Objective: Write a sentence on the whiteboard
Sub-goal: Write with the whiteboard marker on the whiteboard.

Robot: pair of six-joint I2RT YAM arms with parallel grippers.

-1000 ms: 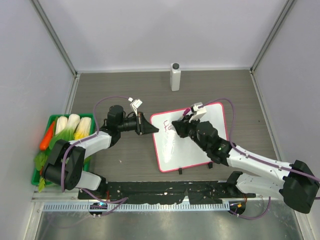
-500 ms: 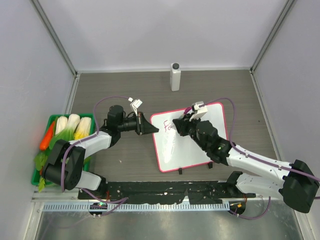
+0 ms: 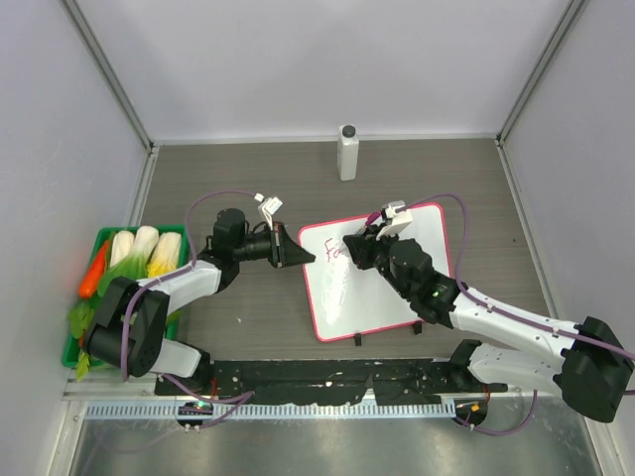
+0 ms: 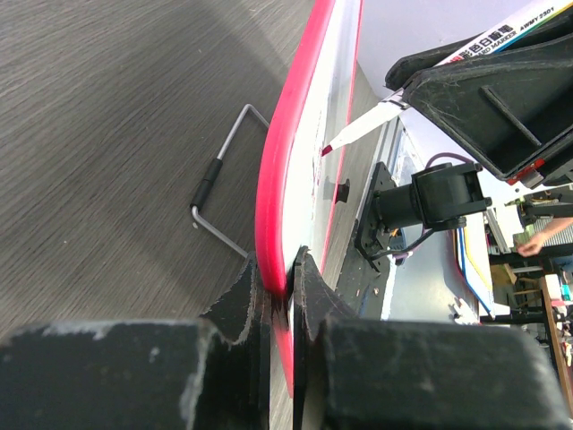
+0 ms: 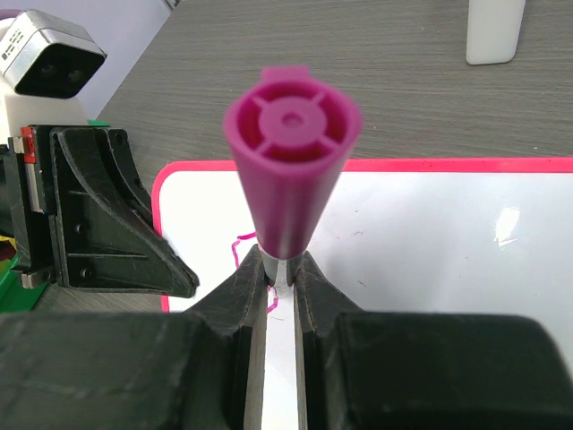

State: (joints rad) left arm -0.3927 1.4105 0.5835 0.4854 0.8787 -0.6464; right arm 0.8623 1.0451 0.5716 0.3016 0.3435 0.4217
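The left hand [image 4: 277, 273] pinches the whiteboard [image 3: 347, 307] by its edge to stop it sliding, while the right hand [image 5: 279, 269], closed on a pink marker [image 5: 291, 143], holds the tip at the sentence [image 5: 243, 244].

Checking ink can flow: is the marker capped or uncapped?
Uncapped: the marker shows a bare red tip near the whiteboard.

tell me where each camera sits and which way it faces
top external: above and behind the arms, looking down at the table; both arms, left gripper, right gripper.
left wrist: looks along its shut fingers, clamped on the whiteboard edge, toward the marker tip.
right wrist: looks down past its fingers, gripping the marker, onto the whiteboard.
shared: every view shows the whiteboard.
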